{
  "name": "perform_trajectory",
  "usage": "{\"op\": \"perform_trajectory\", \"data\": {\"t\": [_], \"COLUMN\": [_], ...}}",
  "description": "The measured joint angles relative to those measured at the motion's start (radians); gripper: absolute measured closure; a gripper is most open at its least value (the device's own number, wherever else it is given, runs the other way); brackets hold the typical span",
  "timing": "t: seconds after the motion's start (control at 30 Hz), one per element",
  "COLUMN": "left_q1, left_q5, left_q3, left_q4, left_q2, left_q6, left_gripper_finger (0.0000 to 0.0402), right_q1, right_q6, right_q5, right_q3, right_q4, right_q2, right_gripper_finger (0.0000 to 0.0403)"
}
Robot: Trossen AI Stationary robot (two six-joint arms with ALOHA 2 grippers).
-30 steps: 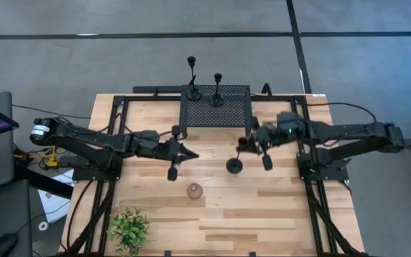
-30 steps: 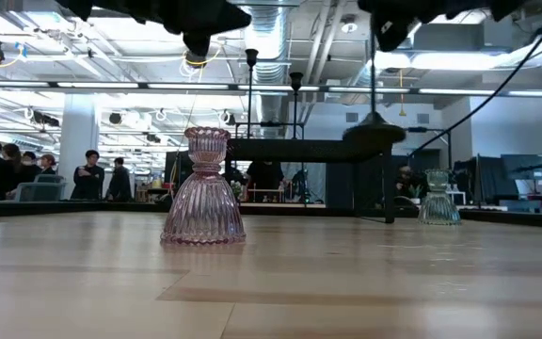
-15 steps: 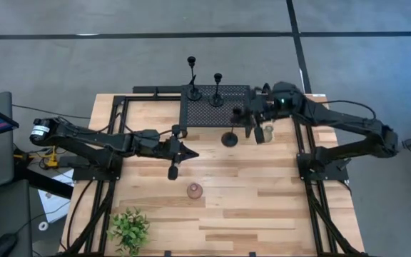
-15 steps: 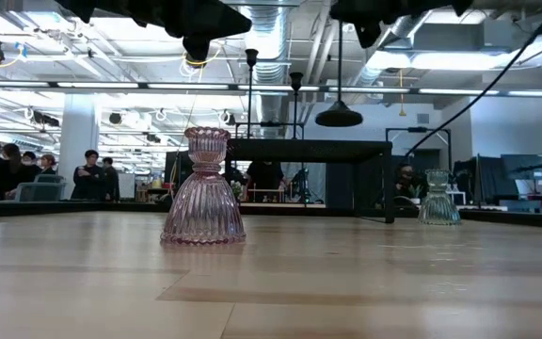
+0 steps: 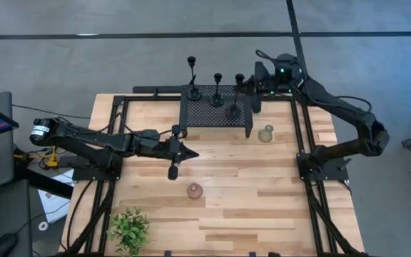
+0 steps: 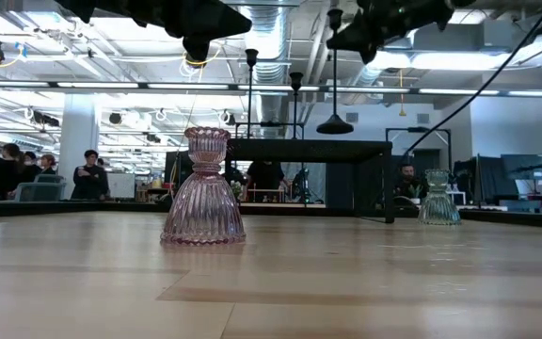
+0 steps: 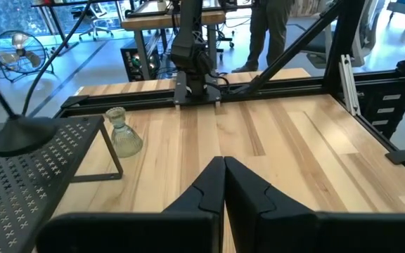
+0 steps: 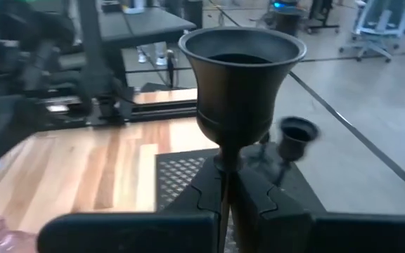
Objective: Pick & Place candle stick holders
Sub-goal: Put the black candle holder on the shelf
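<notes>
My right gripper (image 5: 245, 88) is shut on a slim black candlestick (image 5: 235, 96) above the black perforated shelf (image 5: 202, 114) at the table's far edge. Its round base (image 6: 335, 125) hangs a little above the shelf top (image 6: 309, 147). Two more black candlesticks (image 5: 193, 78) (image 5: 217, 89) stand by their bases on the shelf's far part. My left gripper (image 5: 190, 153) is shut and empty over the table's middle left. My right gripper pinches the candlestick's thin stem (image 8: 224, 167) between its two fingers, just below the top cup (image 8: 241, 77). The fingers come roughly level from the table's right side and lie across the stem. The candlestick hangs upright, its base (image 5: 232, 111) clear of the shelf.
A pink ribbed glass holder (image 5: 194, 190) stands at the table's middle near side. A pale green glass holder (image 5: 265, 133) stands just right of the shelf. A small leafy plant (image 5: 128, 228) sits at the near left corner. People show in the room beyond.
My right gripper has carried the candlestick from the table's middle toward the far edge and upward, to above the black shelf. The candlestick has stayed upright and lifted clear throughout.
</notes>
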Motion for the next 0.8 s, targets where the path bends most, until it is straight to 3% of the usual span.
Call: {"op": "perform_trajectory", "data": {"t": [0.8], "left_q1": [0.000], "left_q5": [-0.011], "left_q3": [0.000], "left_q4": [0.002], "left_q2": [0.000], "left_q6": [0.003], "left_gripper_finger": [0.0394], "right_q1": [-0.172], "right_q6": [0.070], "right_q5": [0.000], "right_q3": [0.000], "right_q4": [0.159], "right_q2": [0.065], "right_gripper_finger": [0.0403]}}
